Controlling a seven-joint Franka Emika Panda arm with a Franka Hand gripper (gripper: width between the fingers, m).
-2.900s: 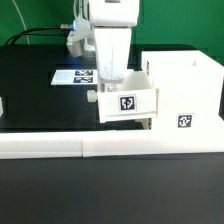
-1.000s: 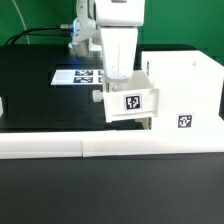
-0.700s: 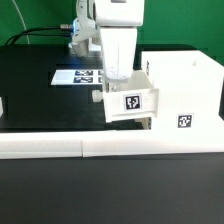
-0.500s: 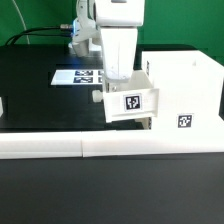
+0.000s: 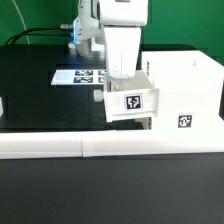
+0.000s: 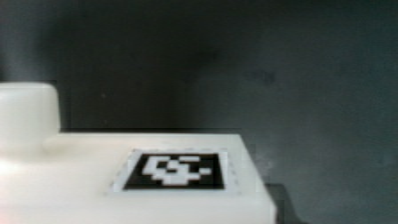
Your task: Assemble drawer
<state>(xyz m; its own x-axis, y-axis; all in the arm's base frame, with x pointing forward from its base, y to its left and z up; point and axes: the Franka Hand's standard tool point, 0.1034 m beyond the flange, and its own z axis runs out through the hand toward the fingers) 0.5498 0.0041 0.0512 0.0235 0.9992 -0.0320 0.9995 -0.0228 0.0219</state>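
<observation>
My arm's hand (image 5: 121, 75), a blocky white housing with smooth flat faces, tapering downward, a pale blue glow on the arm's base behind it, dark cables trailing behind

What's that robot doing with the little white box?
The robot arm's hand reaches down into a small white tray with a black-and-white tag on its front. The tray sits right against the tall white case on the exterior view's right, partly slid into its side. The hand's fingers are hidden, so its grip can't be seen. A flat marker board lies behind on the black table.
</observation>
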